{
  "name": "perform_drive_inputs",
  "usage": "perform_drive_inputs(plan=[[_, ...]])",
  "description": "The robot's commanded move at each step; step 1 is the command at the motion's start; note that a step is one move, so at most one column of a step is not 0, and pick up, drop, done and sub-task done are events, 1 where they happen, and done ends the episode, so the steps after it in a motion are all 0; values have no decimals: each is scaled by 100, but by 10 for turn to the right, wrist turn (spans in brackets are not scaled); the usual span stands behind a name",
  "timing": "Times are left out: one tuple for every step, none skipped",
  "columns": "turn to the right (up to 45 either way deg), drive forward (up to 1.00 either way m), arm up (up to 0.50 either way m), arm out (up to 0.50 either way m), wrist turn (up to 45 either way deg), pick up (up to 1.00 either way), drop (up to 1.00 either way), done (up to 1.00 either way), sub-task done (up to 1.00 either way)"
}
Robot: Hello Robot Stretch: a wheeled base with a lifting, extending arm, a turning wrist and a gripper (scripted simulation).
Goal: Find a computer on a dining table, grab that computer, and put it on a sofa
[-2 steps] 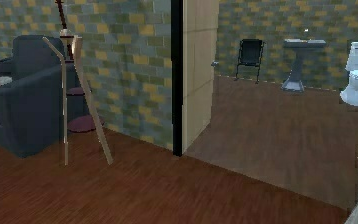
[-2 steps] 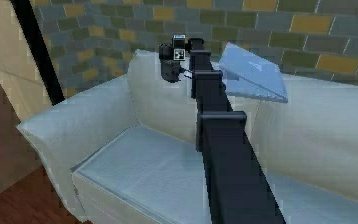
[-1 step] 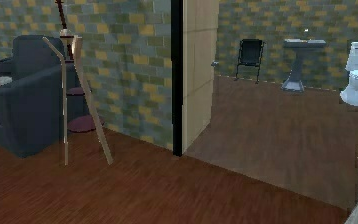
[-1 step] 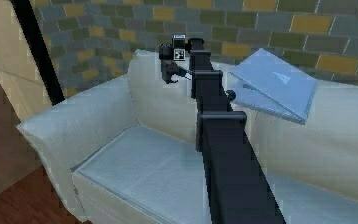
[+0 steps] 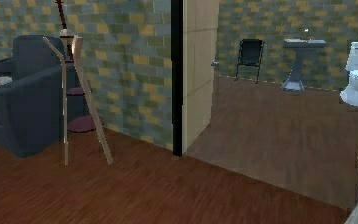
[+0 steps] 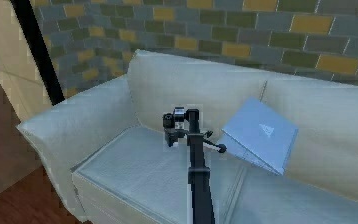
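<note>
**Ana:** Computer (image 6: pixel 259 135), a thin pale blue-grey laptop that looks closed, is on the cream fabric sofa (image 6: pixel 107 150). It sits tilted, lower edge on the seat cushion and upper edge against the backrest. I'd call the delivery all but done.

**Ben:** Sweeping left to right, we have the sofa's rounded armrest. Then comes the hand (image 6: pixel 175 123) at the end of the dark square arm bar (image 6: pixel 197 185), and the computer is just beside it. Released or clenched? I cannot tell. With cushion right behind those fingers, I cannot tell whether it has hold of anything either.

**Ana:** And that's where it could go wrong. If the hand does have a corner of that laptop when the arm draws in, the computer comes with it. It could go off the front of the seat and down onto the dark wooden floor (image 6: pixel 7 165).

**Ben:** Even if it's free, that slab is propped, not lying flat. One brush from the wrist on the way out and I'd expect it to skid down the cushion.

**Ana:** There's a hazard ahead too. On the forward view's left sits a dark slate-blue upholstered armchair (image 5: pixel 17 95). Right of it is a spindly, slanting wooden frame (image 5: pixel 66 110) standing on the floor.

**Ben:** Careless driving would clip those thin legs and topple the lot. The safe order is to lift clear, retract, and only then roll.
</note>
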Motion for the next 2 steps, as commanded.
perform_drive_inputs(plan=[[0, 0, -32, 0, 0, 0, 0, 0, 0], [0, 0, 0, 0, 0, 0, 100, 0, 0]])
